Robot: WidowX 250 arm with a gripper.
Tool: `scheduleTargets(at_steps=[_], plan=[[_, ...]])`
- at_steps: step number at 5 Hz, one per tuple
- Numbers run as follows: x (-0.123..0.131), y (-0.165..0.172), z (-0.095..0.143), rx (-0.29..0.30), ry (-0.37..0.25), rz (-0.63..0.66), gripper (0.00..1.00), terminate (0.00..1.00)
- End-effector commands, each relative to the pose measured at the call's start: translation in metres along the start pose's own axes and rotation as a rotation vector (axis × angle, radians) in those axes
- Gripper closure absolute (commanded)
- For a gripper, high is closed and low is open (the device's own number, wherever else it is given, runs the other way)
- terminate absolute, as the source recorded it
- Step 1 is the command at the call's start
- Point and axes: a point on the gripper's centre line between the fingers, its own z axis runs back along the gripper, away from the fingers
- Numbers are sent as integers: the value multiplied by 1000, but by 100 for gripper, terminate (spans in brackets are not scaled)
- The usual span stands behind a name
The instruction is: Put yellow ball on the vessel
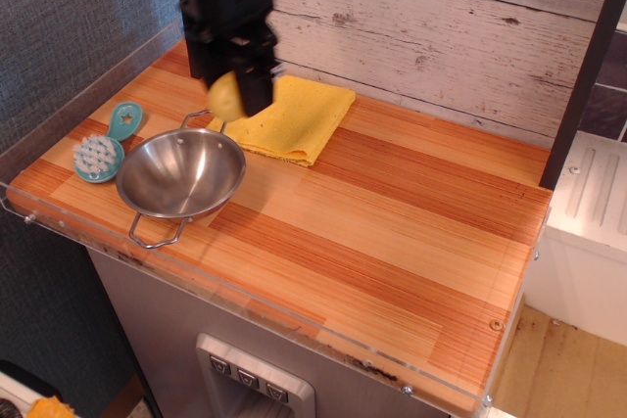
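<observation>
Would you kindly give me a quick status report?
End effector shut on yellow ball, held aloft. Near the vessel's far rim. Nothing in the way.

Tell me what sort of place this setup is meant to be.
Probably a mock kitchen counter built for robot trials. A wooden countertop with a clear plastic rim carries a steel bowl, a folded yellow cloth and a teal brush, while a black gripper holds a yellow ball above them.

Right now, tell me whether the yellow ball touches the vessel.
Apart. The observation.image view shows the yellow ball held in the gripper, in the air above the vessel's far rim.
</observation>
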Motion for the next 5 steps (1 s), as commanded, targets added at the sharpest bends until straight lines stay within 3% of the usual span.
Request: scheduleTargets(at_steps=[1, 3, 4, 5], plan=[[-22, 23, 10, 84, 10, 16, 100, 0], [-39, 21, 11, 96, 27, 6, 100, 0], [-39, 19, 17, 102, 33, 12, 0, 0], [-36, 23, 25, 105, 37, 27, 0, 0]])
